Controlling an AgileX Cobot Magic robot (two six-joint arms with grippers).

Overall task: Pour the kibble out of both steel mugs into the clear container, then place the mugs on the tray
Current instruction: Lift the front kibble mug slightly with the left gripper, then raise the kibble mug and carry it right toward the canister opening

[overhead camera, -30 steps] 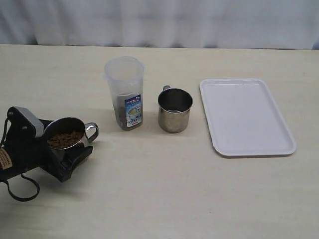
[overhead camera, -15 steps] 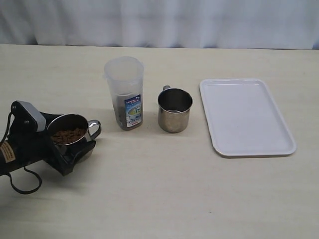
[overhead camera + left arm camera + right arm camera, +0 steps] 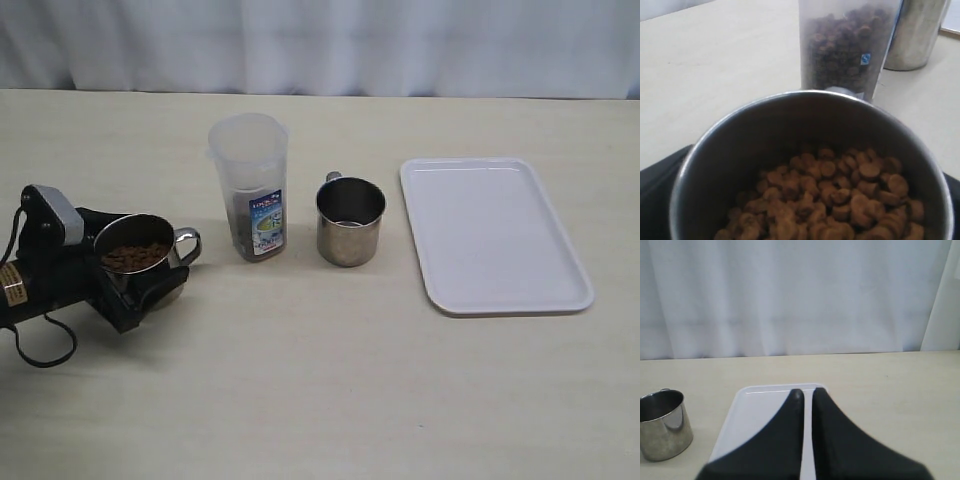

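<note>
Although the wide pale table (image 3: 330, 400) holds everything, the clear container (image 3: 249, 187) serves as the marker. To its right, well apart, the white tray (image 3: 497, 235) lies flat and bare. To the container's left and nearer the camera, the black left gripper (image 3: 148, 268) has its jaws spread wide and clamped on either side of the first steel mug (image 3: 130, 228), whose loop handle points toward the container. The right gripper (image 3: 806, 392), seen only from its own wrist camera, has its fingers pressed together on nothing, with the tray beyond them. The container stands upright, blue-and-white label facing front. The second steel mug (image 3: 351, 221) stands upright just to the container's right, between it and the tray. Brown kibble (image 3: 132, 257) fills the held mug's bottom; more of the pellets lie inside the container's lower part.
</note>
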